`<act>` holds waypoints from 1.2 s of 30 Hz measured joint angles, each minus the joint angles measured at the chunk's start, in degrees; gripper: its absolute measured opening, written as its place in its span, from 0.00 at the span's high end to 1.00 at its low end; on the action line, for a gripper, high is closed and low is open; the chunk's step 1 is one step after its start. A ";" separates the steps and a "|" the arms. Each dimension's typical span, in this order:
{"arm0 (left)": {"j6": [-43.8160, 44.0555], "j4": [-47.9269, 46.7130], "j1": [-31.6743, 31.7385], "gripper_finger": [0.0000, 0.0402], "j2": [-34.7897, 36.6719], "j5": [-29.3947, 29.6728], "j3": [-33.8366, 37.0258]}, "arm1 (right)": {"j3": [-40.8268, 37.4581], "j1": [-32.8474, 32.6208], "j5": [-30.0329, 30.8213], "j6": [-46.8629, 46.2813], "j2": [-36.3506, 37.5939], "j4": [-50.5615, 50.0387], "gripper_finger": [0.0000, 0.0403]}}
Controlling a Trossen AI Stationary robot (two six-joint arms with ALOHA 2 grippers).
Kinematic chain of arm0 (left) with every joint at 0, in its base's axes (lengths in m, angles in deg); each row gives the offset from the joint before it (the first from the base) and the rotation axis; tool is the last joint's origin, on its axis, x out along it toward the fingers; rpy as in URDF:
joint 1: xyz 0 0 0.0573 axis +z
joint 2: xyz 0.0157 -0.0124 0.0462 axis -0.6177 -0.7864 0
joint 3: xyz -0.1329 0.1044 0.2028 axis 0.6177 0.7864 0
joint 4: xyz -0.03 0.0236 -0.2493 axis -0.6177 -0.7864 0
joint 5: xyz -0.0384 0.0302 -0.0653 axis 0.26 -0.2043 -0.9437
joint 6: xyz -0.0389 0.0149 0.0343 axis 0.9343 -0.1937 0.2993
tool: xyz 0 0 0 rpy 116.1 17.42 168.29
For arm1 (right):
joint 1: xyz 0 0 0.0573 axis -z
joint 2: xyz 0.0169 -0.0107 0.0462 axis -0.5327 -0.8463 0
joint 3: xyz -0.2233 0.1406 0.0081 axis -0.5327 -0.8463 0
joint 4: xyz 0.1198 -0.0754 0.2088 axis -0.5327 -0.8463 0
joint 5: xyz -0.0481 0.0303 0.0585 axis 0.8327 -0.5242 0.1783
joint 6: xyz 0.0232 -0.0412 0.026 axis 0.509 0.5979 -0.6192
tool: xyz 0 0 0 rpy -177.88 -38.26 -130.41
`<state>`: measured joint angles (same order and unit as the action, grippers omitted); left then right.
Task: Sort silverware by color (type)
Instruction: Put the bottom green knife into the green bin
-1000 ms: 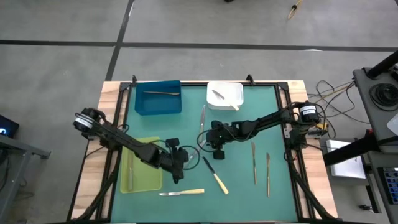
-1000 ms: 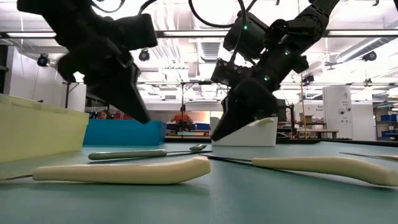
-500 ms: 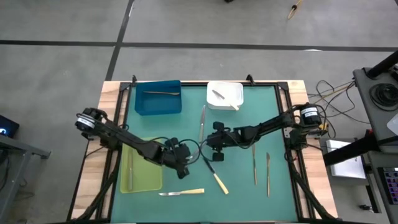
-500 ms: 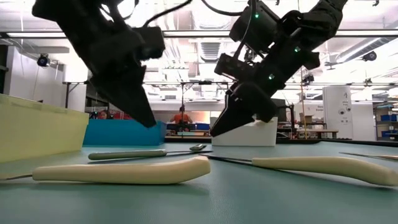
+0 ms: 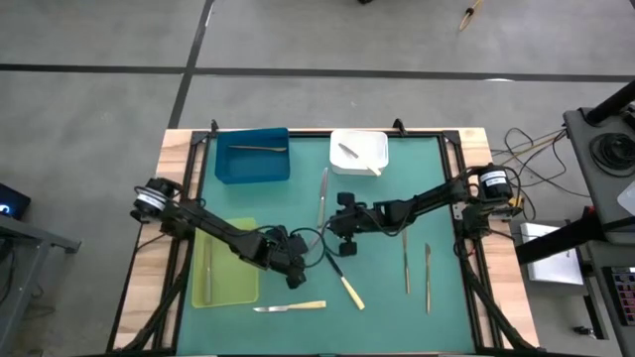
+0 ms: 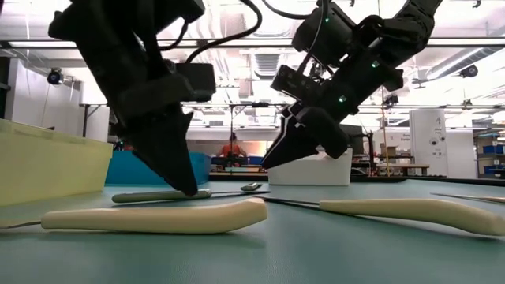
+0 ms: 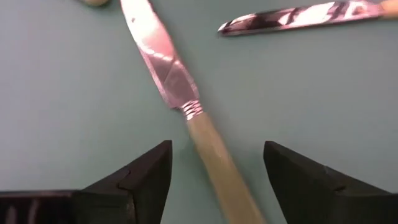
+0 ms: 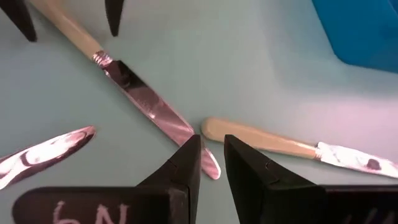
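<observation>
A knife with a grey handle [image 7: 211, 152] lies flat on the green mat. My left gripper [image 7: 217, 144] is open and low over it, one finger on each side of the handle and clear of it; the right wrist view shows its fingertips [image 8: 115, 15] astride the same handle [image 8: 68, 25]. In the high view my left gripper [image 5: 295, 278] covers this knife. My right gripper [image 5: 335, 248] is shut and holds nothing, raised above the knife's blade tip [image 8: 186, 134]. Pale-handled knives [image 5: 349, 288] [image 5: 290, 307] lie flat nearby.
Grey utensils [image 5: 405, 260] [image 5: 428, 280] [image 5: 322, 193] lie loose on the mat. A blue tray [image 5: 248, 167] and a white tray [image 5: 372, 139] stand at the far edge. A yellow-green tray [image 5: 233, 273] sits at the left, close behind my left arm. Each tray holds silverware.
My left gripper has come down toward the mat and a little toward the table's right edge, rolling as it went; its tips now stand by the knife's handle. My right gripper has tipped more level above the mat. No silverware has moved.
</observation>
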<state>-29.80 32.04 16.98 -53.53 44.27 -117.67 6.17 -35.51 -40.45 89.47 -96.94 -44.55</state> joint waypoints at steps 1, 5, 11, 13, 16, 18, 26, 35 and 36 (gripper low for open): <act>0.17 -0.14 0.00 0.42 -0.36 0.87 0.00 | 0.00 0.12 0.01 0.47 0.00 0.30 0.84; 1.86 0.23 0.02 0.41 -1.41 5.75 0.00 | 0.00 0.67 0.01 2.30 0.00 0.86 0.84; 2.49 0.68 0.28 0.43 -1.63 8.50 0.00 | 0.00 2.14 0.08 3.04 0.02 2.14 0.84; 2.66 0.87 0.28 0.44 -1.94 8.88 0.00 | 0.00 2.43 0.14 3.32 0.02 2.13 0.84; 3.04 1.71 0.28 0.47 -2.71 8.90 0.00 | 0.00 2.81 0.07 3.81 0.02 2.12 0.84; 3.19 2.52 0.23 0.48 -3.26 9.07 0.00 | 0.00 3.07 0.04 3.88 0.02 2.12 0.84; 3.48 4.90 0.22 0.56 -4.55 9.53 -0.09 | 0.00 3.37 0.06 4.55 0.02 2.13 0.84; 3.83 5.21 0.22 0.81 -4.60 9.23 -0.11 | 0.00 3.37 0.04 5.15 0.04 2.14 0.84; 4.12 5.17 0.23 0.84 -4.62 9.75 -0.11 | 0.00 3.37 0.04 5.19 0.04 2.15 0.84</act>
<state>-25.68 37.21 17.21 -58.15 54.02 -117.78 6.17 -32.13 -40.41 94.66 -96.90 -42.40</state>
